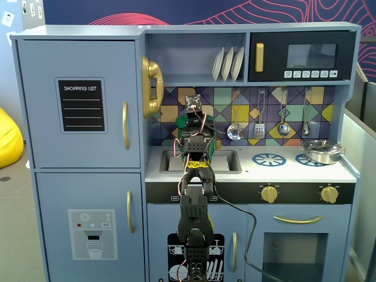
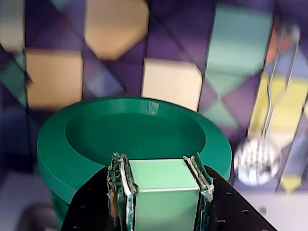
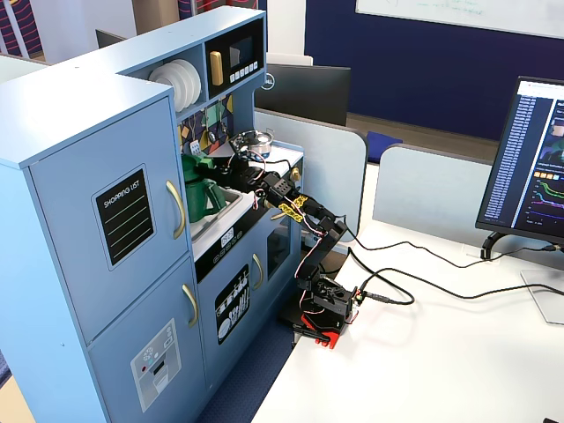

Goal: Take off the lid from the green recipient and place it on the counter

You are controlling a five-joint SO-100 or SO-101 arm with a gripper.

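Hand (image 2: 161,192) closed on the lid's tab (image 2: 163,180), one finger (image 2: 120,187) on each side of it in the wrist view, pads flat against its two faces. Lid (image 2: 96,139) seated level on the bucket (image 3: 198,196), rim flush all round as far as can be seen; no gap visible. Bucket upright at the sink (image 1: 226,161), on the left part of the surface (image 1: 288,170) in a fixed view, mostly hidden behind the arm (image 1: 197,194) there.

Key relation: tab directly between the fingers, on the near edge of the disc, so the rest of the lid reaching away from the hand toward the tiled wall (image 2: 173,82). Likely call: straight-up pull first, then a carry to the right in that fixed view, toward the bare patch by the burner ring (image 1: 269,159). Off-centre hold, so a risk of the lid tipping or of the bucket rising with it. Steel pot (image 1: 322,151) well apart on the far right, out of the path.
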